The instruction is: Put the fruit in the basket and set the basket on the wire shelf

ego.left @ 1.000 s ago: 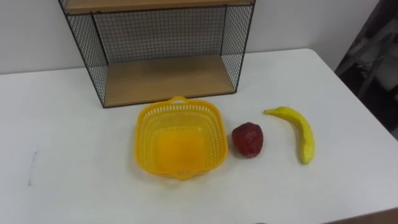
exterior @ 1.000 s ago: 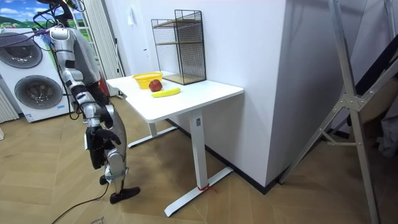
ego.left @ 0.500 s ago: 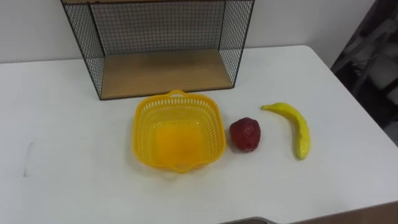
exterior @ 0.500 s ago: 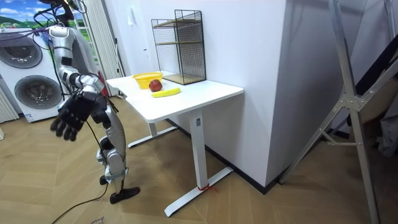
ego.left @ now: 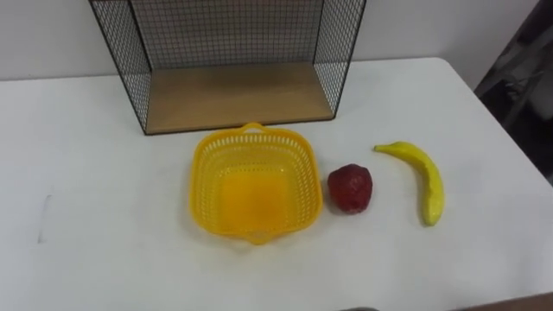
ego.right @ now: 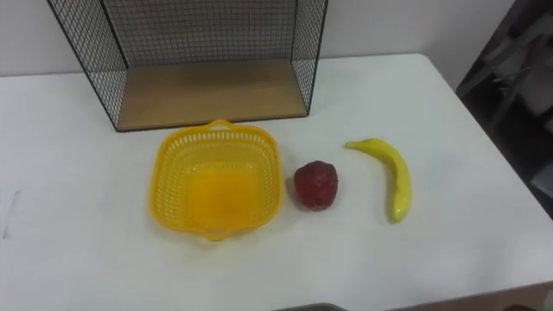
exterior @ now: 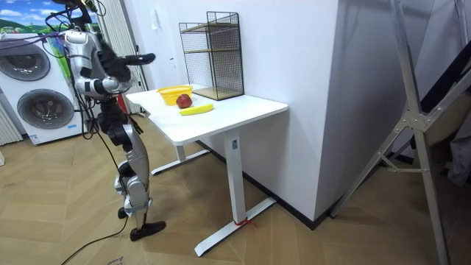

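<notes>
Fruit: a dark red fruit [ego.left: 350, 188] and a yellow banana [ego.left: 423, 180] lay on the white surface [ego.left: 104, 250], both outside the basket. The red fruit sat just beside the basket's right rim, and the banana lay further right, apart from it.
Basket: a yellow plastic basket [ego.left: 255, 183] stood upright with nothing in it, just in front of the wire shelf.
Wire shelf: a black wire shelf [ego.left: 233, 86] with a wooden bottom board stood at the back of the surface, its lower level bare.
Risk, red fruit: it looked round, so a glancing touch from the fingertips would likely send it rolling away across the surface.
Risk, banana: it lay nearest the surface's right edge. A push instead of a clean grasp could spin it on its curve or slide it towards that edge.
Risk, basket: it looked light. Fruit dropped on its rim, or a hand brushing its wall, could shove or tip it.
Risk, shelving: a tilted lift might spill the fruit, and the rim could catch on the shelf's wire sides.
Robot: it stood at the end of the surface on the room view's left, facing it.
Right hand: the right hand [exterior: 138, 58] was held up high and reached out towards the surface. Its fingers appeared stretched flat and held nothing, and it was well apart from the fruit.
</notes>
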{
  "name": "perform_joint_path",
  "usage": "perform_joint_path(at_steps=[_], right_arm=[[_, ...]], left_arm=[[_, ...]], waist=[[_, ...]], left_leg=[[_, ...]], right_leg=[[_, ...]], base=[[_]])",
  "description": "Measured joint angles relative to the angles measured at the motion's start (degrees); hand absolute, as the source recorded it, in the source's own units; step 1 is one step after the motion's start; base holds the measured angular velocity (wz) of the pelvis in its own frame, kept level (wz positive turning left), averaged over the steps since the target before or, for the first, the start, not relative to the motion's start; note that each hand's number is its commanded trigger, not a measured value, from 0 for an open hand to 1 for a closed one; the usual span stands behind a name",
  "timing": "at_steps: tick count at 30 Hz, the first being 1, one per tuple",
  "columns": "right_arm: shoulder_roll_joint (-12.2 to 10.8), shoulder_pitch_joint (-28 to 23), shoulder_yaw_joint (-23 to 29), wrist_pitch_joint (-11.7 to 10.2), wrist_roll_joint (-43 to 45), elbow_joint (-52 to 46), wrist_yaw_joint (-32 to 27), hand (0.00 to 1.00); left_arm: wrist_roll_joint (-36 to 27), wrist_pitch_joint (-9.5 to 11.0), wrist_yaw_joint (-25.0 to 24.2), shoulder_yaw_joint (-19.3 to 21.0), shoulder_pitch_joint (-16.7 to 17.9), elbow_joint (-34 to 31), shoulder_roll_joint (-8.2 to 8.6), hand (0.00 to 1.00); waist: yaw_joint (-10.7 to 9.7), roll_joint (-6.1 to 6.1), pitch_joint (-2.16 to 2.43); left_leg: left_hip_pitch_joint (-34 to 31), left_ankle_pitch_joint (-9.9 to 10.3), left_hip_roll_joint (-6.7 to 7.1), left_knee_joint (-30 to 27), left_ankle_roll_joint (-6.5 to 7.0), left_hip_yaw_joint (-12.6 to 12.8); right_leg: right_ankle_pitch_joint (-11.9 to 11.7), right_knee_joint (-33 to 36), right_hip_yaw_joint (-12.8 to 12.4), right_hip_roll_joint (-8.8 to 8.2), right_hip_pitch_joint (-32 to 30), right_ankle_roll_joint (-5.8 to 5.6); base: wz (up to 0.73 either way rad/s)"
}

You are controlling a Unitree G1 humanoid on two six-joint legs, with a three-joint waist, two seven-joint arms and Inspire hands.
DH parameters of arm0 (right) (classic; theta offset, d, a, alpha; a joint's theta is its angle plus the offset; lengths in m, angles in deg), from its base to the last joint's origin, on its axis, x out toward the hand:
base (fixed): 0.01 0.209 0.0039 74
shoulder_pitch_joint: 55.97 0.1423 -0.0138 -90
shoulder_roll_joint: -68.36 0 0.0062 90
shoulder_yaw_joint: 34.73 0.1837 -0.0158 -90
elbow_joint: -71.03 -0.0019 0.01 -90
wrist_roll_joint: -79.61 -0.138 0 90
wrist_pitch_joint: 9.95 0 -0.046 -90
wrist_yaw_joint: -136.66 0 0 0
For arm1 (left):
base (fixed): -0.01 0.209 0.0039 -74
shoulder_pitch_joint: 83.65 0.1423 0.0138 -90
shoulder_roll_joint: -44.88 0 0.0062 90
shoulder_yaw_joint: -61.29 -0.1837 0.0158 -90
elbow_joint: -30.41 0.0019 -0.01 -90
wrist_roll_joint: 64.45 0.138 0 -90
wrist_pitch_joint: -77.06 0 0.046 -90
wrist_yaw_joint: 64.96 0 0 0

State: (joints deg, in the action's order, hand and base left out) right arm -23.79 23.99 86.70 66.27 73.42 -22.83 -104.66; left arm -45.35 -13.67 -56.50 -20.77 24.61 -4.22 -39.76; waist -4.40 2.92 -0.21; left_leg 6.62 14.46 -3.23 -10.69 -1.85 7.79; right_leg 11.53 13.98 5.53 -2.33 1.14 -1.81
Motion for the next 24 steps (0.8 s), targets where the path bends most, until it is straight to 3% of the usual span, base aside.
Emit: perform_joint_path(at_steps=[5, 9, 13, 16, 18, 24], right_arm=[[0.7, 2.2, -5.6, 0.1, -0.1, 0.0, 7.1, 0.00], [3.6, 3.3, -9.0, 0.4, -0.2, -0.3, 14.4, 0.00], [5.0, 4.6, -11.7, 2.0, -0.9, -0.8, 21.2, 0.00], [6.4, 5.7, -15.1, 2.4, -0.8, -0.2, 27.3, 0.00], [6.4, 5.7, -17.5, 2.7, -0.1, 1.0, 31.6, 0.00], [6.4, 5.7, -22.6, 5.1, 2.3, 3.4, 41.2, 0.00]], left_arm=[[-0.1, 0.8, -0.7, -2.4, -0.6, 1.6, 0.14, 0.00], [0.2, 0.6, -1.9, -2.4, -0.7, 2.1, 0.16, 0.00], [0.9, 0.2, -2.8, -2.5, -0.9, 1.8, 0.00, 0.00], [1.8, 0.2, -2.9, -2.5, -0.8, 1.8, -0.11, 0.00], [1.9, 0.2, -3.2, -2.6, -0.8, 1.5, -0.36, 0.00], [1.9, -0.1, -5.3, -2.6, -1.4, 1.2, -0.78, 0.00]], waist=[[1.5, 0.18, -0.02], [2.7, 0.31, -0.09], [3.2, 0.66, -0.25], [3.4, 0.93, -0.83], [3.6, 1.45, -0.91], [5.5, 1.38, -0.58]], left_leg=[[0.1, 0.0, 0.00, 0.1, 0.00, 0.0], [0.1, 0.0, 0.00, 0.1, 0.00, -0.1], [0.2, 0.0, -0.11, 0.0, 0.00, -0.6], [1.1, 0.0, -0.14, 0.0, 0.00, -0.9], [1.0, 0.0, -0.18, 0.0, 0.00, -1.0], [1.0, 0.0, -0.17, 0.0, 0.00, -1.2]], right_leg=[[0.0, -0.1, -0.1, 0.03, 0.1, -0.01], [0.0, -0.3, 0.1, 0.02, 0.4, -0.02], [0.0, -0.4, 0.9, -0.04, 1.0, 0.01], [-0.1, -0.8, 1.2, -0.02, 2.1, 0.04], [-0.2, -1.4, 1.9, -0.04, 2.7, 0.05], [-0.3, -1.4, 1.9, -0.04, 2.7, 0.04]], base=[[0.00], [0.03], [0.10], [0.05], [0.14], [0.01]])
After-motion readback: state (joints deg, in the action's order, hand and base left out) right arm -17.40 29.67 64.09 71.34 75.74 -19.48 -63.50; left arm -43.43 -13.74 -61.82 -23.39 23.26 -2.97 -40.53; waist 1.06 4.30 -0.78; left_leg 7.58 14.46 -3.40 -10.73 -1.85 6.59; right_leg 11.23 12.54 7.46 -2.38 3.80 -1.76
